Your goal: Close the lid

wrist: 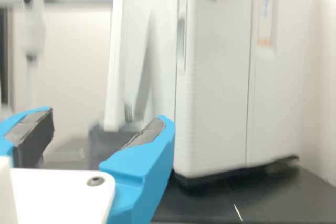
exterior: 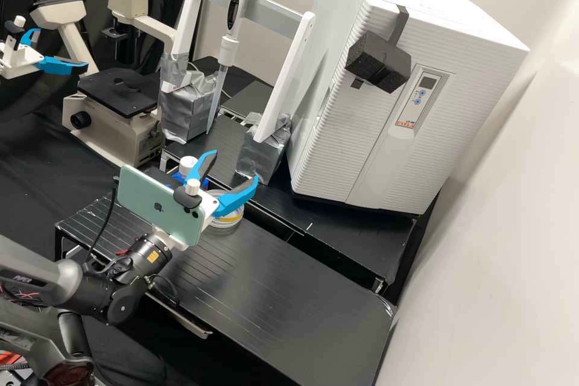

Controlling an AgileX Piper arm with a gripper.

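Observation:
My gripper (exterior: 234, 167) stands open over the near bench, its two blue fingers spread with nothing between them. Just below the nearer finger lies a round clear dish (exterior: 228, 221) with a yellow band, partly covered by the gripper; whether a lid sits on it I cannot tell. Behind the gripper's mount stands a white-capped bottle (exterior: 187, 164), its lower part mostly hidden. In the wrist view the open gripper (wrist: 107, 121) faces the white cabinet (wrist: 218, 77), whose front looks shut.
The white cabinet (exterior: 338, 132) carries a black foam block (exterior: 380, 61). A pipette (exterior: 228, 48) hangs from a white frame (exterior: 282, 81) on taped feet. A microscope (exterior: 114, 99) stands at the back left. A second gripper shows at the left edge. The near bench (exterior: 289, 307) extends right.

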